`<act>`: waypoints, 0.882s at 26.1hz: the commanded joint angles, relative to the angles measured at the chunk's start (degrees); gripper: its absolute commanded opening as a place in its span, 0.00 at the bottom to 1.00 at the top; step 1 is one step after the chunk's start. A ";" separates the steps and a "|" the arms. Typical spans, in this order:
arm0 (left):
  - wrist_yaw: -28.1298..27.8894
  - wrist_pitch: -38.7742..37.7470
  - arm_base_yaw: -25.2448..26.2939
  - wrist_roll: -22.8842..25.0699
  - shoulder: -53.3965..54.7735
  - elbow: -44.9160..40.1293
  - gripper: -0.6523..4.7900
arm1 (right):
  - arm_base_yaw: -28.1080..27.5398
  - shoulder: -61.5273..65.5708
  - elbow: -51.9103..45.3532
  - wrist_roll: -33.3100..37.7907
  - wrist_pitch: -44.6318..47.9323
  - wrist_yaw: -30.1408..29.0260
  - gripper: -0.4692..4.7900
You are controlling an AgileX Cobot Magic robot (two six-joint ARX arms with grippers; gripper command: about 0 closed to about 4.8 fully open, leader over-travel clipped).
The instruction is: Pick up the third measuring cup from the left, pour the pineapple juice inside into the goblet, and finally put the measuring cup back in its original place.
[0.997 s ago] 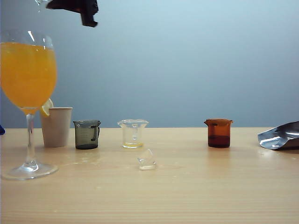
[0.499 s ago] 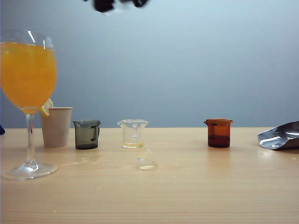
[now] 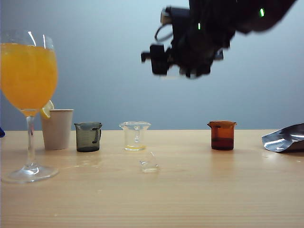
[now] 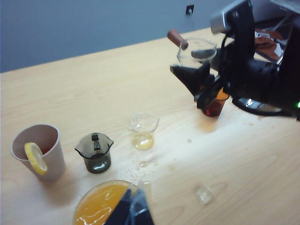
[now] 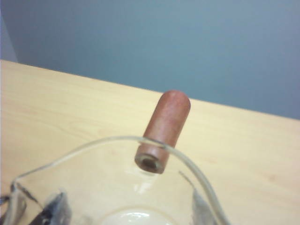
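My right gripper is shut on the third measuring cup, a clear flared cup with a reddish-brown stub handle. It hangs upright in the air, high over the gap between the narrow clear cup and the amber cup. The same cup shows in the left wrist view. No pineapple juice shows in it; its bottom looks clear. The goblet stands at far left, nearly full of orange liquid. My left gripper hovers shut over the goblet's rim, out of the exterior view.
A white paper cup with a lemon slice and a dark grey cup stand right of the goblet. The narrow clear cup holds a little yellow liquid. A clear ice-like lump and droplets lie in front. A silver metal scoop lies far right.
My right gripper has swung from high above the goblet to the right and lower, and has rolled the cup back upright. Nothing on the table has moved.
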 commanded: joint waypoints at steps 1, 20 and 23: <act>0.26 1.07 -0.17 -0.20 0.81 0.00 0.11 | 0.09 2.14 -1.66 0.42 7.63 -0.55 0.29; -1.29 1.11 -0.33 1.81 1.92 0.00 0.11 | -0.92 20.87 -1.62 2.58 19.23 5.84 0.29; -1.31 1.16 -0.33 1.99 1.97 0.00 0.11 | -1.31 21.84 -1.53 2.73 19.26 5.81 0.29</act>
